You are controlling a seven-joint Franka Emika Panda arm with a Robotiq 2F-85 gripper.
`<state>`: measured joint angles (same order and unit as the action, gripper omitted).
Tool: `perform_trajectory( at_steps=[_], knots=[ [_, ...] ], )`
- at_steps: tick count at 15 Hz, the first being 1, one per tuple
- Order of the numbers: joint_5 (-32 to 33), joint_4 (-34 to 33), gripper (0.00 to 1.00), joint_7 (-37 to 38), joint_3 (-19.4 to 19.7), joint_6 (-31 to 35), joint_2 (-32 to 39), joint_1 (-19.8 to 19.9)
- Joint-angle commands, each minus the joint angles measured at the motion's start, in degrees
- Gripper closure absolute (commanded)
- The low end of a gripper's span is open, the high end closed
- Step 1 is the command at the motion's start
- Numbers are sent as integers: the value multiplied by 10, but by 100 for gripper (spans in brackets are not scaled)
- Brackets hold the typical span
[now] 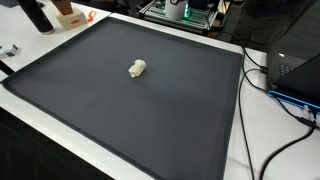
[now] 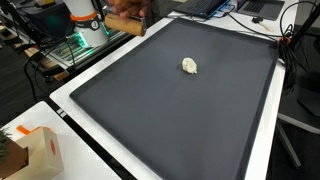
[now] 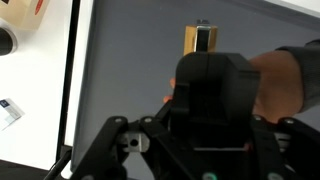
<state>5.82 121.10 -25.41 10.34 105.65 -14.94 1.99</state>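
Note:
In the wrist view my gripper [image 3: 215, 72] fills the middle as one dark mass, and no gap between the fingers shows. An orange-brown blurred shape [image 3: 285, 85] lies against its right side; it is a person's hand. A small gold piece with a black cap [image 3: 198, 40] shows just beyond the fingertips. A small cream lump [image 1: 137, 68] [image 2: 190, 66] lies alone on the dark mat [image 1: 90, 100] [image 2: 170, 120], far from the gripper. In an exterior view a brown blurred shape [image 2: 125, 26] sits at the mat's far corner by the robot base.
A cardboard box [image 2: 40, 152] [image 3: 28, 12] stands on the white table off one mat edge. Cables [image 1: 270, 110] and a dark laptop [image 1: 300, 70] lie along another side. Electronics with green lights [image 2: 75, 45] sit by the robot base.

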Motion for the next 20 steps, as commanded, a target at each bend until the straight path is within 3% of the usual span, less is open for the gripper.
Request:
perform_trajectory(
  at_steps=[1,3,4,20],
  knots=[
    [5,-8,77,-15,-4,-11,5,8],
    [-1,-4,77,-7,-6,-2,2,8],
    [-1,-4,52,-8,-6,-2,3,8],
    [-1,-4,52,-8,-7,-2,5,8]
  ],
)
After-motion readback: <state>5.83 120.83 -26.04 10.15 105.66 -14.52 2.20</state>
